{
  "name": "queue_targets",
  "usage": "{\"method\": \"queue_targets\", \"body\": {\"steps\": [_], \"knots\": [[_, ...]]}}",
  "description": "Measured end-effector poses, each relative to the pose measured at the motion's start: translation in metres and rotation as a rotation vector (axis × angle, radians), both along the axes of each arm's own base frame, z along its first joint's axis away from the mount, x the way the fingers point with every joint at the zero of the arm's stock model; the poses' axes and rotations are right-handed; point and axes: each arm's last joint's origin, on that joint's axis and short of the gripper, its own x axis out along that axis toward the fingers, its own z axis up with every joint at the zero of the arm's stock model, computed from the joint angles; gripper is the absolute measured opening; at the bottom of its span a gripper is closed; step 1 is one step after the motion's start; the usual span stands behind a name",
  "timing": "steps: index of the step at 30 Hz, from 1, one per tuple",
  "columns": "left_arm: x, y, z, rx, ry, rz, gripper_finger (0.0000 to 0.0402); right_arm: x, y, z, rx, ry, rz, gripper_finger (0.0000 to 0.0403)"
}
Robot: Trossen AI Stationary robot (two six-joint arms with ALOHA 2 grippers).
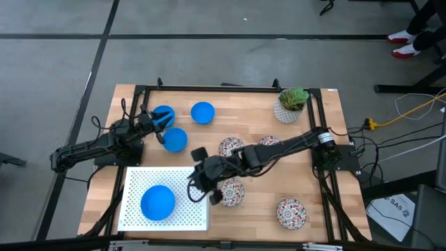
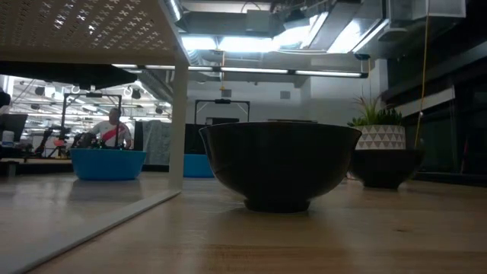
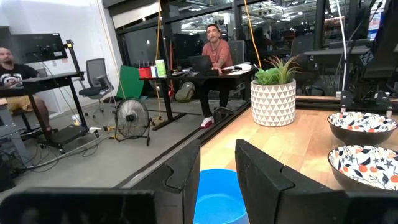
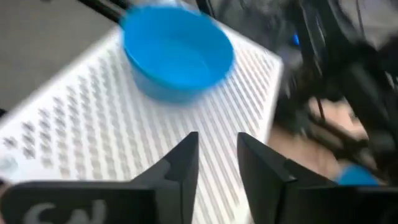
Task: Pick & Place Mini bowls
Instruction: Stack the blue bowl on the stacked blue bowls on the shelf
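Note:
A blue mini bowl (image 1: 158, 202) (image 4: 177, 53) sits upright on the white perforated tray (image 1: 188, 209) at the near left. My right gripper (image 1: 198, 188) (image 4: 217, 140) hovers open over the tray's right edge, slanting down toward that bowl, with nothing between its fingers. Three more blue bowls (image 1: 162, 115) (image 1: 203, 112) (image 1: 175, 139) stand at the far left. My left gripper (image 1: 155, 124) (image 3: 217, 152) rests level beside them, open and touching nothing, with one blue bowl (image 3: 217, 199) beyond its fingers. Several patterned bowls (image 1: 231, 193) (image 1: 290, 213) (image 1: 231, 147) stand on the wood.
A white pot with a green plant (image 1: 291, 104) (image 3: 273, 93) stands at the far right corner. In the low view one bowl (image 2: 281, 164) stands close to the camera. A black frame rims the table. People sit at desks beyond the far edge.

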Motion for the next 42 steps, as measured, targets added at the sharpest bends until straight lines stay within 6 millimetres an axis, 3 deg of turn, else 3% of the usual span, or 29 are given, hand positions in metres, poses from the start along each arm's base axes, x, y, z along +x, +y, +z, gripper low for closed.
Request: {"method": "queue_targets", "body": {"steps": [12, 25, 33, 42], "knots": [[0.0, 0.0, 0.0, 0.0, 0.0, 0.0, 0.0098, -0.009, -0.028, -0.016, -0.072, 0.223, -0.09, 0.0188], [0.0, 0.0, 0.0, 0.0, 0.0, 0.0, 0.0098, -0.012, -0.064, -0.008, -0.069, 0.264, -0.157, 0.0174], [0.0, 0.0, 0.0, 0.0, 0.0, 0.0, 0.0098, -0.008, -0.101, -0.008, -0.037, 0.27, -0.214, 0.0169], [0.0, 0.0, 0.0, 0.0, 0.0, 0.0, 0.0098, -0.009, -0.157, -0.01, -0.056, 0.297, -0.273, 0.0169]]}}
